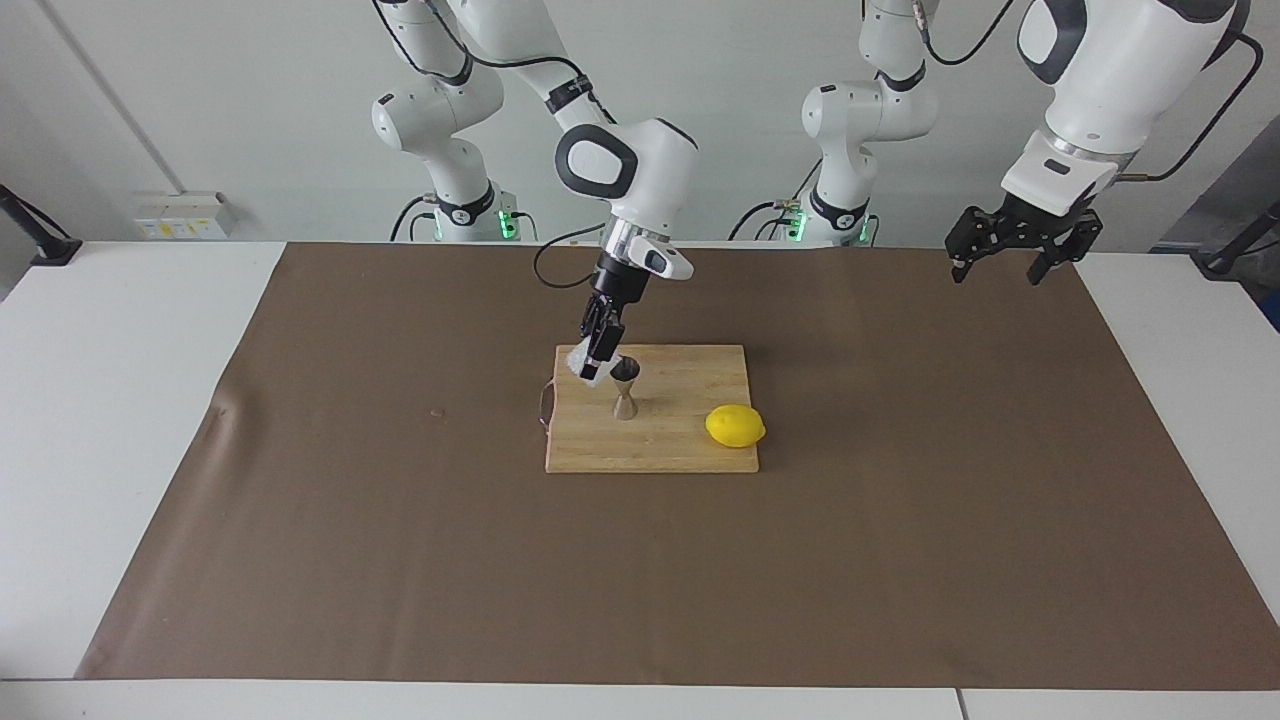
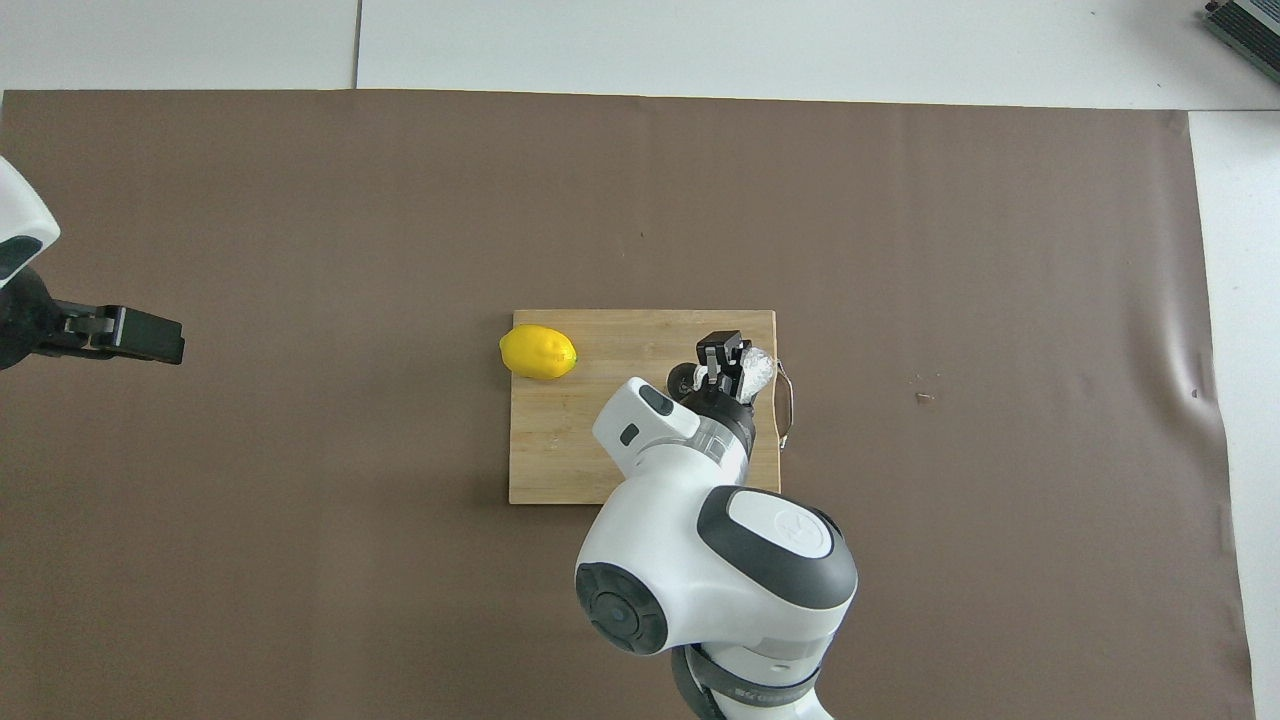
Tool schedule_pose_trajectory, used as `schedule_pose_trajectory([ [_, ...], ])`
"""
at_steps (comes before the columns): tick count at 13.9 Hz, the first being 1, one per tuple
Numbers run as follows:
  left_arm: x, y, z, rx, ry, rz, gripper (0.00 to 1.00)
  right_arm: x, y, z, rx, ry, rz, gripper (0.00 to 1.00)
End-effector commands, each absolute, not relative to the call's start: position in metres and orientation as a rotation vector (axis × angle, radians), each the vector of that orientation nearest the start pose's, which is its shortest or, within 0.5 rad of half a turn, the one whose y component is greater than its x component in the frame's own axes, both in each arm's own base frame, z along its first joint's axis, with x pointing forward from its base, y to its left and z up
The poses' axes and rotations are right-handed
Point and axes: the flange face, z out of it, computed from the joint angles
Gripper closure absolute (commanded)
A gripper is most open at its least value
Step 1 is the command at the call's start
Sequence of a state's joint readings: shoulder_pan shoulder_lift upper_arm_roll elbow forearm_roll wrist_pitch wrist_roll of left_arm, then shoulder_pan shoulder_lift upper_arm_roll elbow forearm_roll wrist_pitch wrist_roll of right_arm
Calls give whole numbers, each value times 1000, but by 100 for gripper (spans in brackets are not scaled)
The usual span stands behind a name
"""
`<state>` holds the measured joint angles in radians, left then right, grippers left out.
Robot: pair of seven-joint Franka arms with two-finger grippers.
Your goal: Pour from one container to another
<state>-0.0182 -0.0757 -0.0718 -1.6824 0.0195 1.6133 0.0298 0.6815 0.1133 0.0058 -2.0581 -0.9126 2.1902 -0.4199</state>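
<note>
A white surface is seen, covered over most of its width by a brown mat; a pale wall is seen past the robots' end, with a small socket box fixed low on it. A wooden cutting board is laid at the middle of the mat. On the board a steel jigger stands upright, and a yellow lemon is laid at the board's edge toward the left arm's end, partly off the corner farther from the robots.

The right gripper is held over the board just beside the jigger's mouth, and a whitish textured cup is clamped between its fingers and tilted toward the jigger. The left gripper is held high over the mat at the left arm's end, where that arm waits, its fingers spread wide with nothing between them.

In the facing view the jigger's hourglass shape and the tilt of the cup are shown plainly. In the overhead view the jigger is mostly hidden under the right gripper, and the cup is seen as a pale knobbly lump beside the fingers. A thin wire loop at the board's edge toward the right arm's end is shown more clearly from overhead.
</note>
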Motion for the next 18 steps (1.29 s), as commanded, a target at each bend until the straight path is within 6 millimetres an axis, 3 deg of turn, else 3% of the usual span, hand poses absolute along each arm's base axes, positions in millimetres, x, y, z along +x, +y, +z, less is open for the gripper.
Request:
schedule_pose_trajectory([
  [1, 524, -45, 619, -3117, 194, -17, 0, 459, 343, 399, 1601, 1747, 189, 100],
  [10, 524, -45, 619, -3117, 194, -17, 0, 464, 351, 405, 1655, 1714, 244, 100],
  [18, 524, -45, 619, -3117, 194, -17, 0, 475, 352, 423, 1852, 1710, 258, 100],
])
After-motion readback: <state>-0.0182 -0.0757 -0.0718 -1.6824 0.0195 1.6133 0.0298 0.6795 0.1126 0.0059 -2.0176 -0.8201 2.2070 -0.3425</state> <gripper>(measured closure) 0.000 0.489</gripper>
